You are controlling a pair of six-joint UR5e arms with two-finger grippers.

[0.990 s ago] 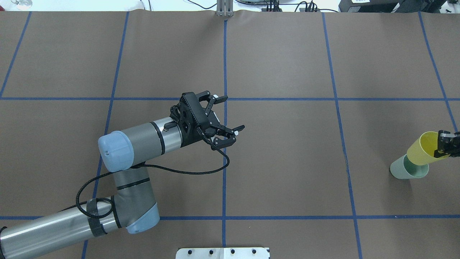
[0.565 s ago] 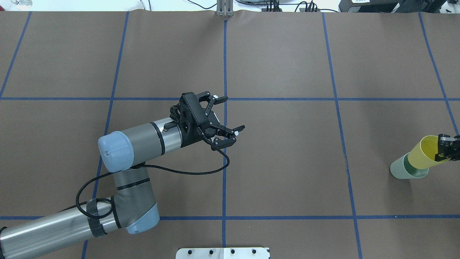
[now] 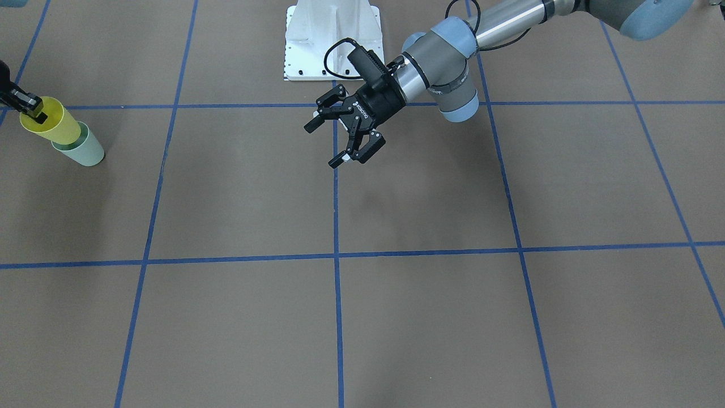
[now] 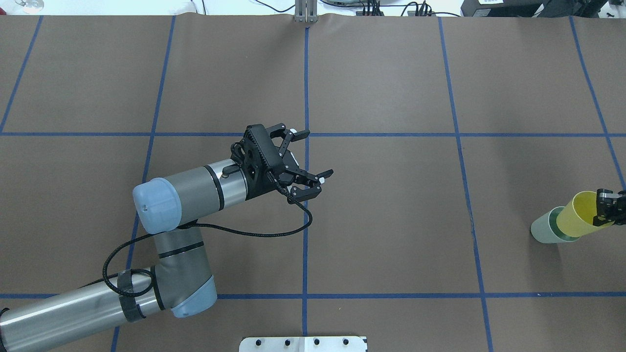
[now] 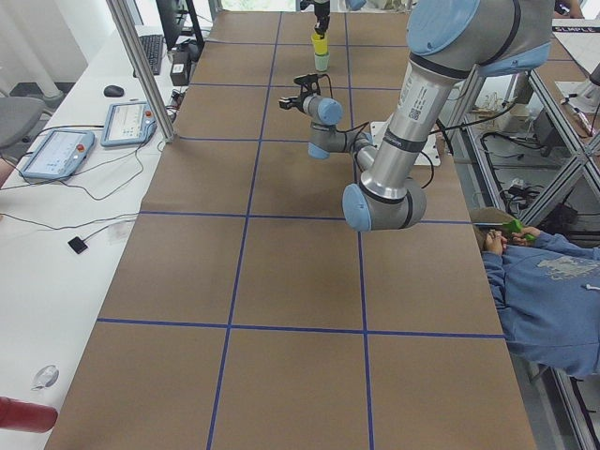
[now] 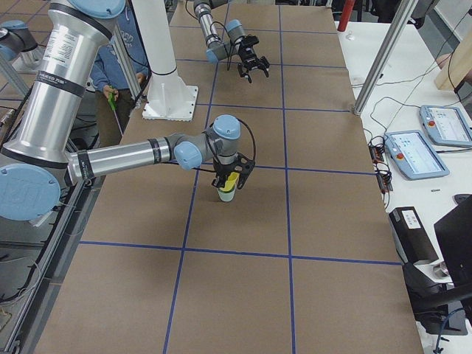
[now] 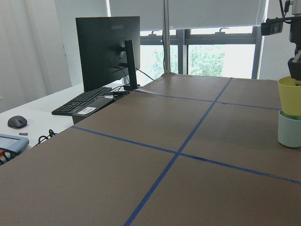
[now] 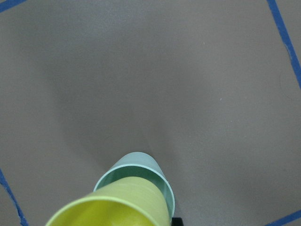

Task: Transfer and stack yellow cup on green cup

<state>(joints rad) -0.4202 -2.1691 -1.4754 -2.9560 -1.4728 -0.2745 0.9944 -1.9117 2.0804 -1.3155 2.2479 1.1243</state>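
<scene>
Overhead exterior shows us two cups near the right edge of the table (image 4: pixel 391 234): one yellow cup (image 4: pixel 578 216) and one green cup (image 4: pixel 542 232). We see the yellow cup's bottom held at the mouth of the upright green cup. The right gripper (image 4: pixel 605 209) pinches the yellow cup's rim. The left gripper (image 4: pixel 318 152) hangs wide apart and empty near the table's middle.
</scene>
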